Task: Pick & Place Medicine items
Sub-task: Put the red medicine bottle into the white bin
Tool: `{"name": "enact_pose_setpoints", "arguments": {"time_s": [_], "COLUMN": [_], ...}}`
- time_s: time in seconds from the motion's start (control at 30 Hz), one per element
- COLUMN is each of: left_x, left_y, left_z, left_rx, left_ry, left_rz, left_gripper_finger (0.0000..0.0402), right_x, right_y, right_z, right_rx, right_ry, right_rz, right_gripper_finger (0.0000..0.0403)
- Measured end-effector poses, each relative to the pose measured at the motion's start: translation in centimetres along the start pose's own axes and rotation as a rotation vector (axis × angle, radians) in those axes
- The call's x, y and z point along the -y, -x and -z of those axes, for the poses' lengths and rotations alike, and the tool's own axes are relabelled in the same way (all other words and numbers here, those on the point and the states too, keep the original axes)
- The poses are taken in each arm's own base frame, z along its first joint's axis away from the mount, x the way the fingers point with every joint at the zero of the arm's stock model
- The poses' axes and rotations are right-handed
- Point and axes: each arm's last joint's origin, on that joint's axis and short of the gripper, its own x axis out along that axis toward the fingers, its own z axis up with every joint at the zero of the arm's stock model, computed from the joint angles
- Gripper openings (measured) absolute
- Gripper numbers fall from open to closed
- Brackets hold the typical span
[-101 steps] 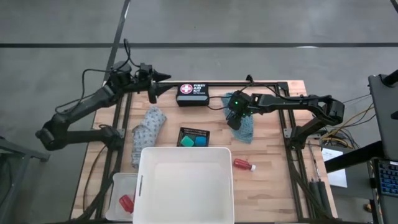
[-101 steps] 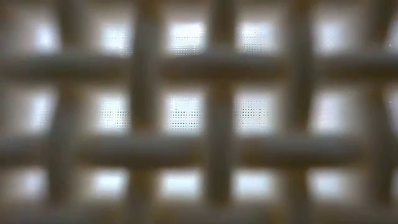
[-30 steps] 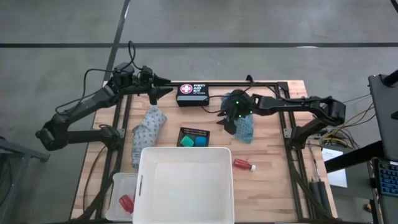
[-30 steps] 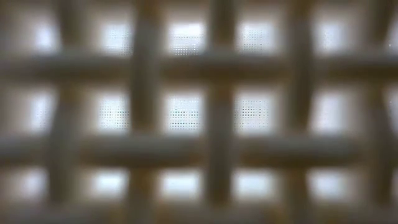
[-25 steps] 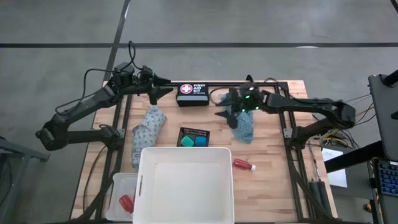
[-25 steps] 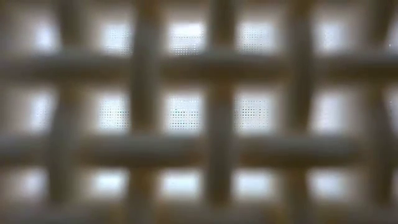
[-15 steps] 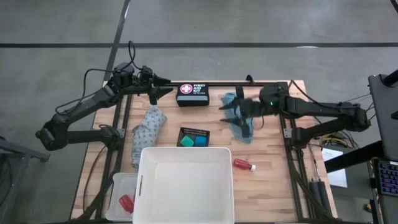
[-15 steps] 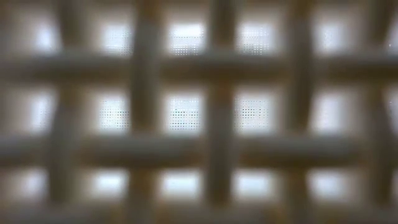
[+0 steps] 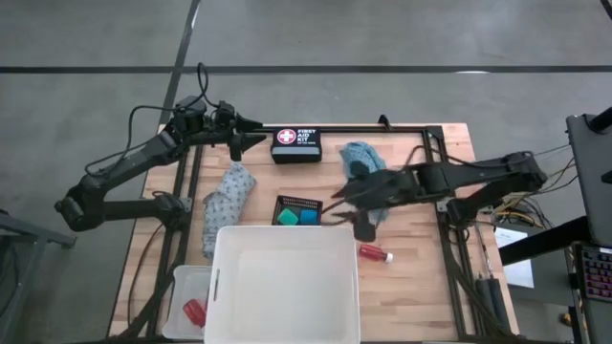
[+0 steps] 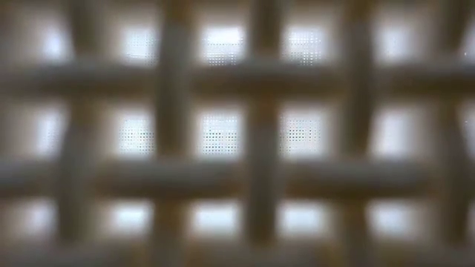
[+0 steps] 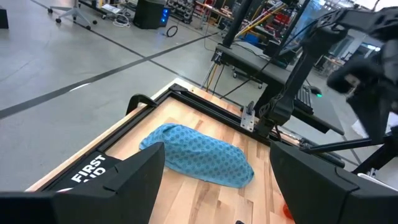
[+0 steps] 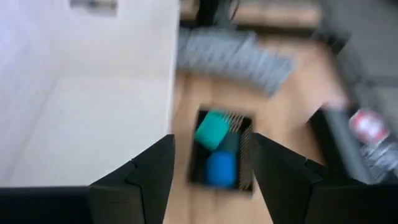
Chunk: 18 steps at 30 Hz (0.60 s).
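Right end effector (image 9: 346, 212) hangs over the table (image 9: 421, 277) between the teal cloth (image 9: 361, 158) and the black mesh tray (image 9: 298, 211); we see its fingers parted with nothing between them. Our left end effector (image 9: 251, 128) waits by the table's far-left edge, fingers apart and holding nothing. Blue and green blocks (image 12: 214, 149) sit in the tray. One red bottle (image 9: 375, 253) lies near the white tub (image 9: 283, 287); the grey patterned cloth (image 9: 225, 203) lies to the left.
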Motion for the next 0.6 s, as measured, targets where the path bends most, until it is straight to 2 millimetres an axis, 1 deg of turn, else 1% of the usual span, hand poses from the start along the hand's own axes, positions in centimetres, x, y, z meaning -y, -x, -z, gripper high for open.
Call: {"name": "enact_pose_setpoints", "arguments": {"time_s": [0.1,0.2,0.3,0.4,0.47,0.6], "left_x": [0.0,0.0,0.0,0.0,0.0,0.0], "left_y": [0.0,0.0,0.0,0.0,0.0,0.0], "left_z": [0.0,0.0,0.0,0.0,0.1,0.1], "left_rx": [0.0,0.0,0.0,-0.004,-0.009,-0.013], "left_ry": [0.0,0.0,0.0,0.003,0.006,0.008], "left_rz": [0.0,0.0,0.0,-0.001,-0.002,-0.003], "left_gripper_finger": [0.0296,0.0296,0.0296,0.0296,0.0296,0.0296], "right_x": [-0.4,-0.6,-0.7,-1.1,-1.4,-2.4], "right_y": [-0.7,-1.2,-1.6,-1.2,-0.6,0.8], "right_z": [-0.6,-1.2,-1.2,-1.6,-1.6,-1.3], "right_rx": [-0.144,-0.257,-0.4,-0.47,-0.498,-0.488], "right_ry": [-0.062,-0.157,-0.163,-0.205,-0.213,-0.174], "right_rz": [-0.035,-0.019,0.005,0.026,0.038,0.065], "right_gripper_finger": [0.0203,0.0203,0.0203,0.0203,0.0203,0.0203]}}
